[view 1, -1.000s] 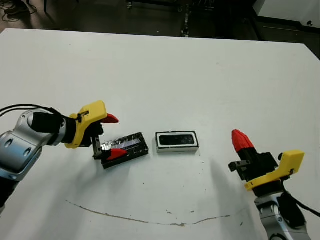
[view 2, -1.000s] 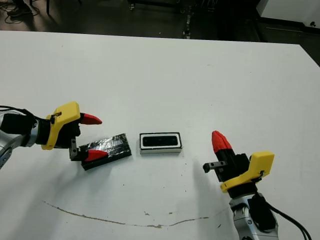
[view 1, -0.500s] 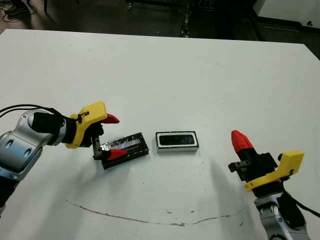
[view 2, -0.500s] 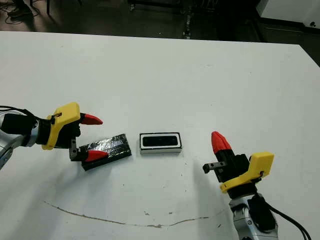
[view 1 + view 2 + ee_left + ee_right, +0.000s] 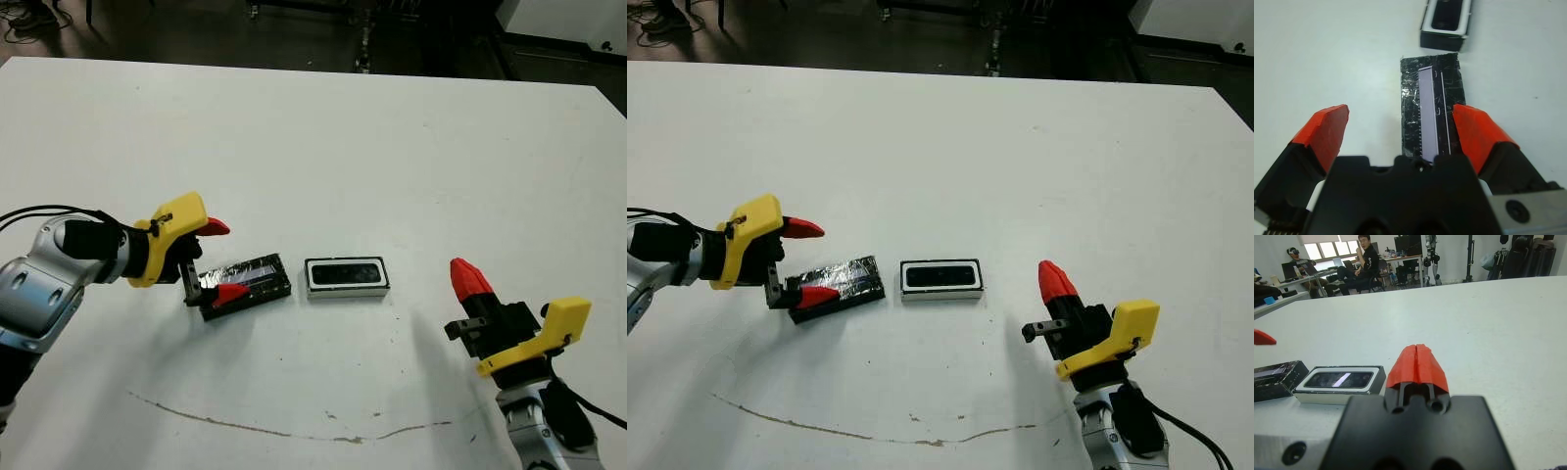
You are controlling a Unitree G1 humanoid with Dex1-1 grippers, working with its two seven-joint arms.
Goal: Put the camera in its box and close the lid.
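The box, a shallow tray with a white rim, lies at the table's middle, and the black camera rests inside it. Just left of it lies the lid, a glossy black slab with a pale stripe. My left gripper is open at the lid's left end. One of its fingers is over the lid's near edge and the other is beyond the far edge. In the left wrist view the lid runs between the fingers towards the box. My right gripper is shut and holds nothing, right of the box.
A thin brown scuff line crosses the white table near its front. The table's far edge borders a dark floor. Seated people show at desks far beyond the table in the right wrist view.
My left gripper has shifted slightly away from me, and the lid's left end has moved a little with it. The right gripper has drifted slightly lower.
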